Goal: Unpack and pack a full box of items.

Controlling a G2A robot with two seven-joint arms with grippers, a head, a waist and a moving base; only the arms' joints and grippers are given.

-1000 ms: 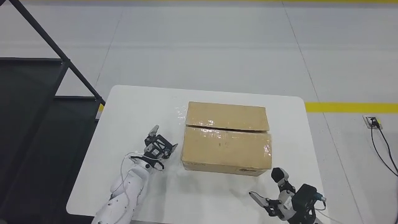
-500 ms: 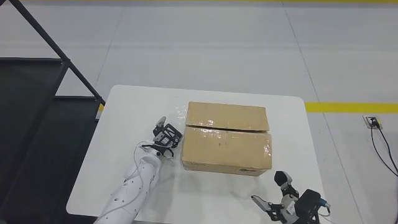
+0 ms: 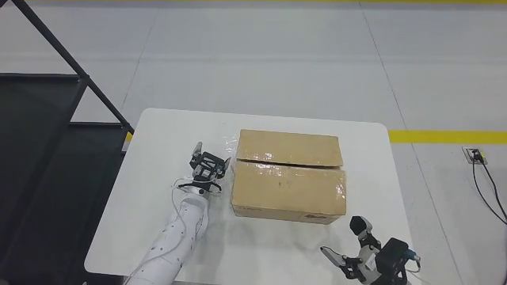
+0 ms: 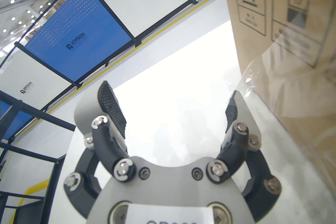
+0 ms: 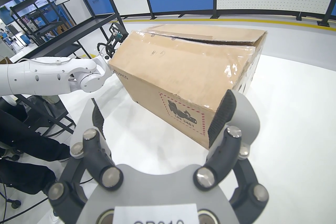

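Cardboard box (image 3: 290,176) sat on the white table (image 3: 158,206), roughly mid-table and toward the far edge. Its top flaps were down, a seam ran across the top, and clear tape lay over the top and down one end. In the right wrist view the box (image 5: 189,67) showed a red-bordered hazard label on the near side and the flaps gaped slightly at the seam. In the left wrist view the box (image 4: 288,51) showed printed handling symbols on its end face under shiny tape.

Left gripper (image 3: 211,155) was at the box's left end, just beside it and near the top edge. Fingers were spread apart with nothing between them, and I couldn't tell if one finger touched the cardboard. The left wrist view had that gripper (image 4: 170,93) with the box wall close by one finger. It also showed far off in the right wrist view (image 5: 115,30), by the box's far corner.

Right gripper (image 3: 342,239) was at the table's near edge, off the box's near right corner and apart from it. Its fingers were spread wide and empty (image 5: 162,104).

A black metal rack (image 3: 47,127) stood left of the table.
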